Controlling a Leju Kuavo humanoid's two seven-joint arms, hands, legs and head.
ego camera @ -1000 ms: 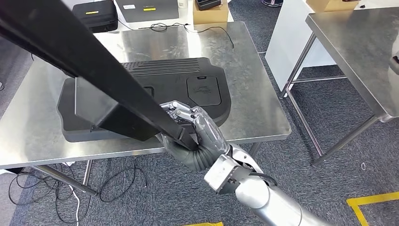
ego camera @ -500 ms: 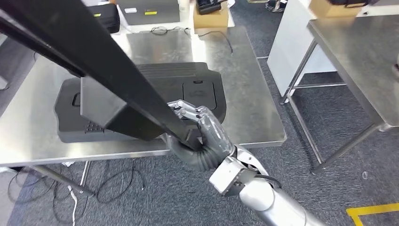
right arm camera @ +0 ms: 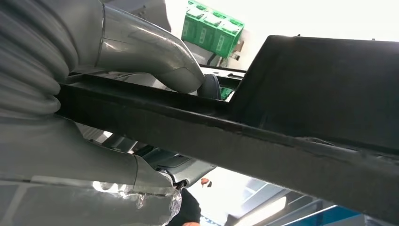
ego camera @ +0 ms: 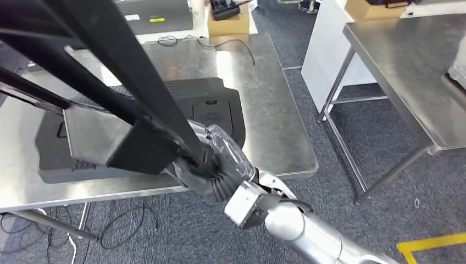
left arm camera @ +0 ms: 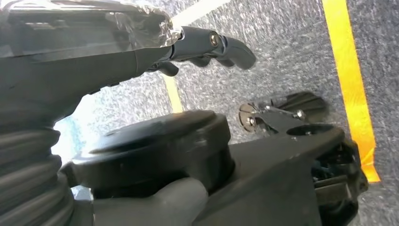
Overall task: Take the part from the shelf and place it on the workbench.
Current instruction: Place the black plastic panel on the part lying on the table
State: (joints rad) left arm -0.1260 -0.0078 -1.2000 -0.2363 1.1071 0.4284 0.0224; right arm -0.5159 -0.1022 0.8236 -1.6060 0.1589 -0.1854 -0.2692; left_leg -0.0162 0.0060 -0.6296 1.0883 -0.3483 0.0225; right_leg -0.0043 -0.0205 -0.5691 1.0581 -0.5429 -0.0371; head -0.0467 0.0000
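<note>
My right hand (ego camera: 220,165) grips a long black frame-like part (ego camera: 110,71) by its narrow bar, well above the front edge of the steel workbench (ego camera: 269,121). The part runs up and to the far left, and its flat panel (ego camera: 101,140) hangs over the bench. In the right wrist view the thumb (right arm camera: 146,52) wraps over the black bar (right arm camera: 263,146). A large black moulded panel (ego camera: 214,104) lies flat on the bench under the held part. My left hand (left arm camera: 94,56) hangs over grey carpet with its fingers (left arm camera: 211,44) apart and nothing in it.
A second steel table (ego camera: 406,66) stands to the right across a carpeted aisle. A white cabinet (ego camera: 324,49) sits between them. Behind the bench are a cardboard box (ego camera: 228,22) and a dark case (ego camera: 154,19). Cables (ego camera: 126,225) lie under the bench; yellow tape (ego camera: 428,245) marks the floor.
The whole view has shifted, so the camera moved. My right hand keeps its grip, and the held part stays about where it was.
</note>
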